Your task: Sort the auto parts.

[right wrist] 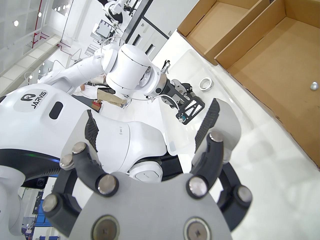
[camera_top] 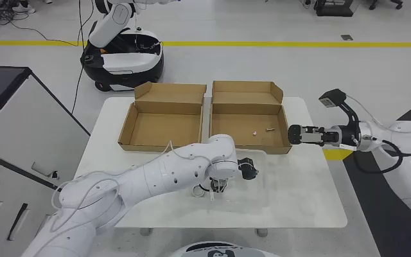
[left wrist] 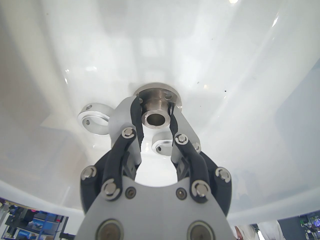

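My left tool [left wrist: 155, 109] is clamped on the neck of the flanged bushing [left wrist: 160, 94], which I judge heavy, stiff and slick; right tool [right wrist: 152, 112] stands apart.

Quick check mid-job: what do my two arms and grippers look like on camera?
The left arm and right arm are glossy white, rounded shells; a thin white cable loops along the left, a black cable by the right. The left gripper and right gripper match: grey base plate, black links with silver pins, black ribbed pads.
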### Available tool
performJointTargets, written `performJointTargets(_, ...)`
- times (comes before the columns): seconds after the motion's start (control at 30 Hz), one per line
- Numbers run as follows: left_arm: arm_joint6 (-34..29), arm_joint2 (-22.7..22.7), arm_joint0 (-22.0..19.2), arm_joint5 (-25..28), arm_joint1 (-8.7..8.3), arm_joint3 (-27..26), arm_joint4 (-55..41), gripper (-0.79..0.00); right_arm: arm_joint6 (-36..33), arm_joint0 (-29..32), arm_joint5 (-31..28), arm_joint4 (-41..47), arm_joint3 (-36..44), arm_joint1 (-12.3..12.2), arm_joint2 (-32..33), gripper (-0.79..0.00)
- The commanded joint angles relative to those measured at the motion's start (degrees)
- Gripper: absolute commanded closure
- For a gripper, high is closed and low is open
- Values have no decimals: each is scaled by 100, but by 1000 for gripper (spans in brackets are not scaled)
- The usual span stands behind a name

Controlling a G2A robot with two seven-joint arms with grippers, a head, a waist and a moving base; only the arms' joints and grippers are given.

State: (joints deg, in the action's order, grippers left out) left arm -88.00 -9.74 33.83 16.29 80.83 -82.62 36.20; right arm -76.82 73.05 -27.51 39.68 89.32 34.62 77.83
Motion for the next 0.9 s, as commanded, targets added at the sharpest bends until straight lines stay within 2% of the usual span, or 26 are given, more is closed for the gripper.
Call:
performJointTargets(0.0,0,0,-1,0,5,15,0,-280,0,0,0,0,0,0,0,-785)
performJointTargets(0.23,0,0,3,0,18,37,4,-351,0,0,0,0,0,0,0,-785)
performJointTargets(0.53,0,0,-30,0,28,30,-16,-369,0,0,0,0,0,0,0,-785)
performJointTargets(0.73,0,0,-40,0,20,13,-19,-416,0,0,0,0,0,0,0,-785)
performJointTargets(0.87,0,0,-34,0,13,-5,-23,-517,0,0,0,0,0,0,0,-785)
